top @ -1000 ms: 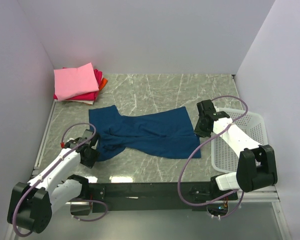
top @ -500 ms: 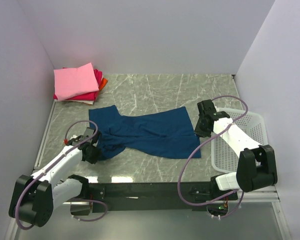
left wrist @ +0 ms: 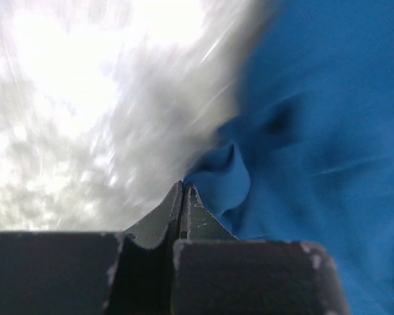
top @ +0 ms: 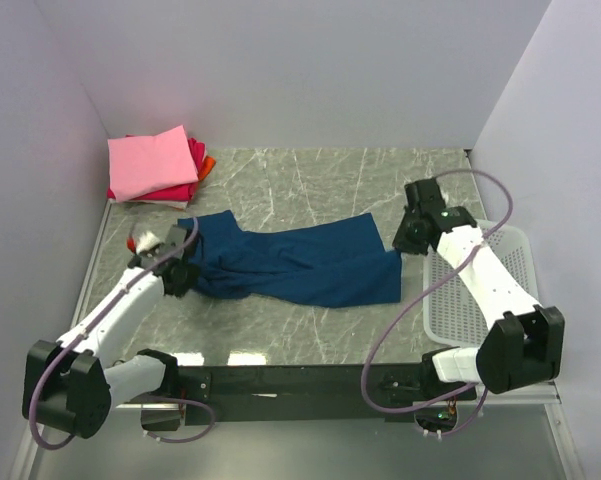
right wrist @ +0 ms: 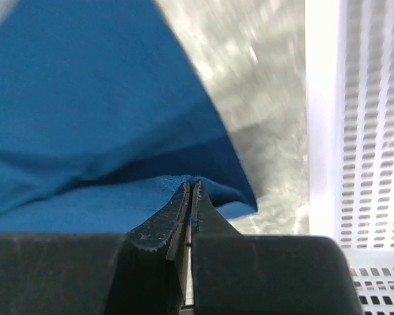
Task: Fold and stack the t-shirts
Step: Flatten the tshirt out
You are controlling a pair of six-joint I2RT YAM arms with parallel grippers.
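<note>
Cloth of the dark blue t-shirt (top: pixel 310 268) spreads rumpled across mid-frame on the bench (top: pixel 310 185). The left end effector (top: pixel 176 272) is pinched closed on its left-of-frame edge. The right end effector (top: pixel 408 240) is likewise closed on its right corner, near the white mesh basket (top: pixel 515 262).

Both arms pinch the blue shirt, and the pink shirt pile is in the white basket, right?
No. The pile lies in the table's far left corner, not in the basket, as the top view shows. The blue shirt is pinched at both ends.

My overhead camera looks down from above the counter's (top: pixel 310 185) near edge across its whole top. Both wrist cameras sit close on the blue t-shirt (top: pixel 310 265), which all three views share.
</note>
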